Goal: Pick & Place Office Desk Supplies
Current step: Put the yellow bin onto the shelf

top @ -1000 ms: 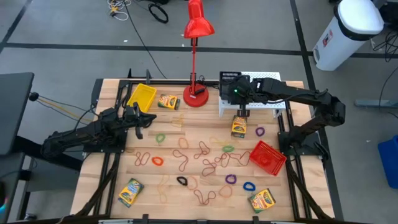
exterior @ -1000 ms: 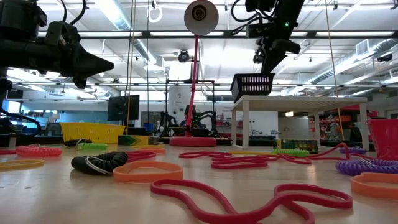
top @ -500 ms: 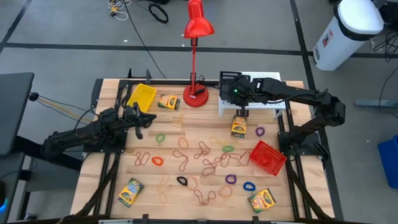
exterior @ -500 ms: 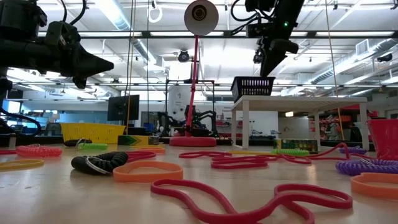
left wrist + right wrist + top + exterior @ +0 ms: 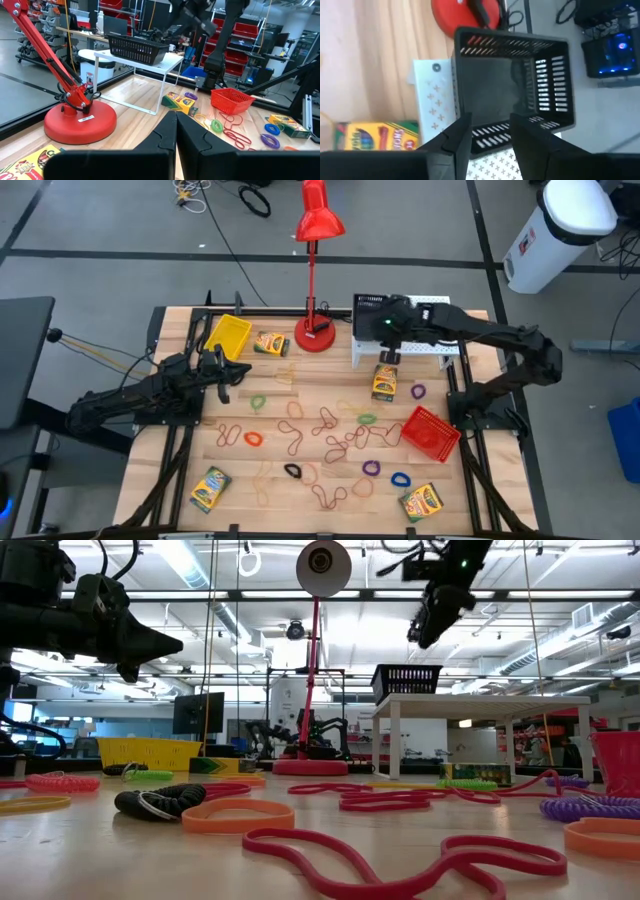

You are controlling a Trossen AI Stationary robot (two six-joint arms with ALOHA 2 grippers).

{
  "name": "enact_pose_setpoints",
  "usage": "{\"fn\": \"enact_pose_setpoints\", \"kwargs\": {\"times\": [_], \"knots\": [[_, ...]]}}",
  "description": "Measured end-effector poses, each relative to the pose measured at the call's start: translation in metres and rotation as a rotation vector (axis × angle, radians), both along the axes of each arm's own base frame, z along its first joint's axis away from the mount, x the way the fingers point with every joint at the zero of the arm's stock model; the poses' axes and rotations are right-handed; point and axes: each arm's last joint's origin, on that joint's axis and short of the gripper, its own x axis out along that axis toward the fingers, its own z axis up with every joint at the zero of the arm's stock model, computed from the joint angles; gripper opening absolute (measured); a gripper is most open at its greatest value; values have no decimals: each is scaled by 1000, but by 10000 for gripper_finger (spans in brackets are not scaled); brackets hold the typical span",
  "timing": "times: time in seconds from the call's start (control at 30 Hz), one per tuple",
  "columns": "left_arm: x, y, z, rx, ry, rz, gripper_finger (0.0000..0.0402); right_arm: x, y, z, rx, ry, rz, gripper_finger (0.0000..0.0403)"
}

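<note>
The black mesh bin [image 5: 367,307] [image 5: 515,85] stands upright with its bottom on a white riser [image 5: 425,348] [image 5: 480,700] at the table's far right. My right gripper [image 5: 490,145] [image 5: 418,636] hangs open above the bin's near-right rim, slanting down, touching nothing. Near the left edge, my left gripper [image 5: 232,370] [image 5: 176,120] stays shut and level above the table. A yellow bin [image 5: 230,335] sits at the far left and a red bin [image 5: 430,430] lies at the right. Crayon boxes [image 5: 384,383] [image 5: 271,343] [image 5: 210,488] and coloured rubber bands [image 5: 330,430] lie on the table.
A tall red desk lamp [image 5: 318,335] stands at the far middle, its base just left of the riser. Another crayon box [image 5: 422,502] lies at the near right. Rubber bands cover the table's middle and near half.
My right gripper has set the black bin, which hung tilted from it, down level on the white riser. It then opened, let go and rose clear of the bin. The bin stays on the riser.
</note>
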Motion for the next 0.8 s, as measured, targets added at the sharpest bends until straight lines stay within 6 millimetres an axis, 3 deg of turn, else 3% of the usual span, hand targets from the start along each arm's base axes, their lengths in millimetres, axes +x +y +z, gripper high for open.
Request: {"fn": "enact_pose_setpoints", "kwargs": {"times": [0.13,0.3,0.57,0.8], "knots": [[0,0,0,0,1,0,8,-9,18,8,33,-161,5,101],[0,0,0,0,0,0,8,-13,48,-31,73,-318,120,13],[0,0,2,-5,-24,0,8,-21,98,-83,170,-605,234,23],[0,0,7,-146,-117,-7,8,-36,131,-99,131,-477,184,11]]}}
